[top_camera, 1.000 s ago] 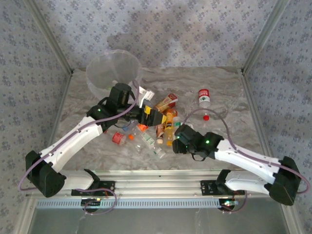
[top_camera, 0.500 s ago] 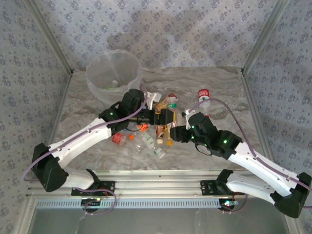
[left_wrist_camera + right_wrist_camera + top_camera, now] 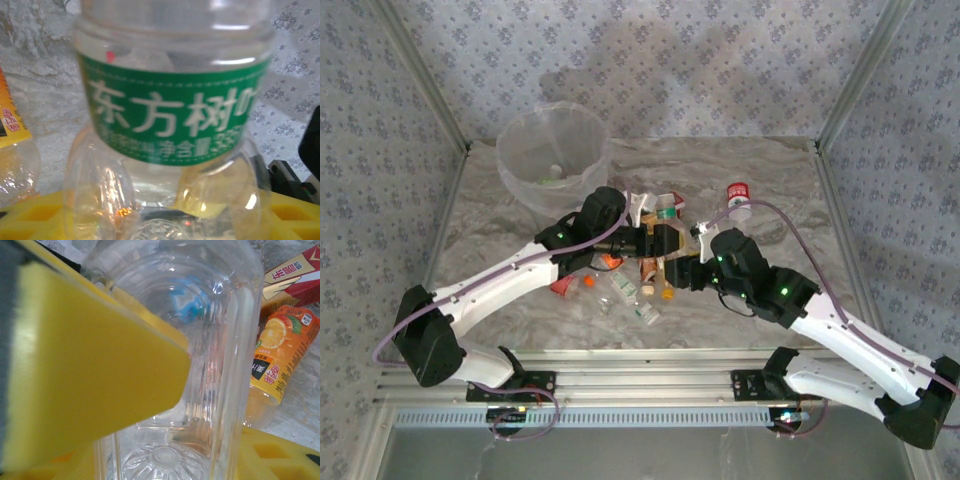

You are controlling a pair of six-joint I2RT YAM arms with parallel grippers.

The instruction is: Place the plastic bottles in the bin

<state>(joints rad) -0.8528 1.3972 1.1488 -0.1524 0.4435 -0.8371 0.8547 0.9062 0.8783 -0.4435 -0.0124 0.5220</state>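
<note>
A clear plastic bottle with a green label [image 3: 170, 115] stands close in the left wrist view, its base between the yellow pads [image 3: 40, 215] of my left gripper [image 3: 165, 212], which is shut on it. In the top view the left gripper [image 3: 658, 240] is well above the bottle pile [image 3: 650, 265] at mid-table. My right gripper [image 3: 684, 264] sits just right of it, shut on a clear ribbed bottle [image 3: 200, 340] between its yellow pads [image 3: 90, 370]. The bin [image 3: 510, 170] stands at the far left with a small item inside.
An orange juice bottle [image 3: 277, 355] and a red carton [image 3: 300, 275] lie beside the held clear bottle. A red-labelled bottle [image 3: 738, 197] stands apart at the far right. More bottles [image 3: 640, 305] lie toward the near edge. Both grippers are very close together.
My left arm moved slightly right and down above the pile, and its jaws closed on the green-labelled bottle. The right arm moved up and left with its clear bottle.
</note>
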